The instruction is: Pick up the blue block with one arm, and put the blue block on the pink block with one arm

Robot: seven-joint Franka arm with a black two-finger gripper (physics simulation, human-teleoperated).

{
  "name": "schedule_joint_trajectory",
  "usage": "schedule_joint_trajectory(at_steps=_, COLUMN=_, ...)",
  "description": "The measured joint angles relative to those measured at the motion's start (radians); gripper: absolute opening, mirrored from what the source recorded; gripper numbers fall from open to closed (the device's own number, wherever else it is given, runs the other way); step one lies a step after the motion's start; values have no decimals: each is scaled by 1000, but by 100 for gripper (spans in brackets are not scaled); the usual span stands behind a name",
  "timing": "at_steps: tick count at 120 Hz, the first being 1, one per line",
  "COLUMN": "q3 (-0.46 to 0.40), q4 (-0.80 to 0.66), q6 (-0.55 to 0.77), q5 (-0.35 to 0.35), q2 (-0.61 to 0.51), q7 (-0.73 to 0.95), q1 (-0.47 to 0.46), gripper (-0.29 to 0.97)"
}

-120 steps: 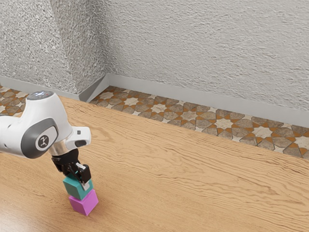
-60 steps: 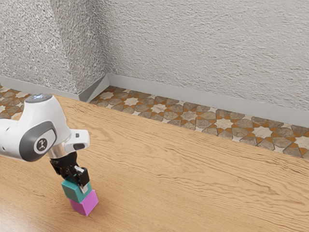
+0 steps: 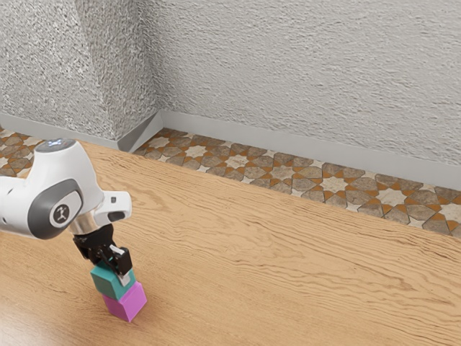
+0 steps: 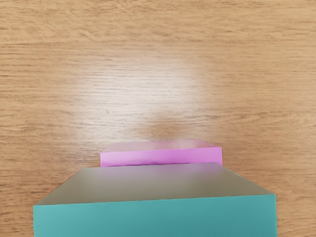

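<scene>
The blue block [image 3: 109, 282], teal in colour, rests on top of the pink block [image 3: 126, 300] near the table's front edge at the exterior view's left. My gripper [image 3: 112, 268] comes down on the blue block from above, its black fingers shut on the block's sides. The blue block sits a little off-centre on the pink one, shifted toward the exterior view's left. Directly under my hand in the wrist view lies the blue block [image 4: 158, 202], with a strip of the pink block [image 4: 160, 153] showing beyond it.
The wooden table [image 3: 274, 259] stretches wide toward the exterior view's right. Behind it lie a patterned tile floor [image 3: 324, 184] and rough grey walls [image 3: 302, 65].
My hand has shifted slightly toward the exterior view's left with the blue block, which has sunk onto the pink block.
</scene>
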Motion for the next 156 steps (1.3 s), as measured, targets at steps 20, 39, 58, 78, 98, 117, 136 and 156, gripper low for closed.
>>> schedule_joint_trajectory(at_steps=20, q3=-1, q4=2, q6=4, q5=1, q2=5, q7=0, q1=-6, gripper=39)
schedule_joint_trajectory(at_steps=39, q3=-1, q4=2, q6=6, q5=0, q2=7, q7=0, q1=-8, gripper=39)
schedule_joint_trajectory(at_steps=58, q3=-1, q4=3, q6=9, q5=0, q2=7, q7=0, q1=-8, gripper=39)
schedule_joint_trajectory(at_steps=78, q3=-1, q4=3, q6=11, q5=0, q2=7, q7=0, q1=-11, gripper=39)
schedule_joint_trajectory(at_steps=98, q3=-1, q4=3, q6=11, q5=-1, q2=6, q7=2, q1=-30, gripper=46)
schedule_joint_trajectory(at_steps=117, q3=-1, q4=4, q6=11, q5=-2, q2=4, q7=6, q1=-33, gripper=57)
schedule_joint_trajectory(at_steps=136, q3=-4, q4=221, q6=-107, q5=1, q2=-82, q7=10, q1=6, gripper=63)
schedule_joint_trajectory(at_steps=156, q3=29, q4=545, q6=-432, q5=64, q2=-149, q7=29, q1=25, gripper=66)
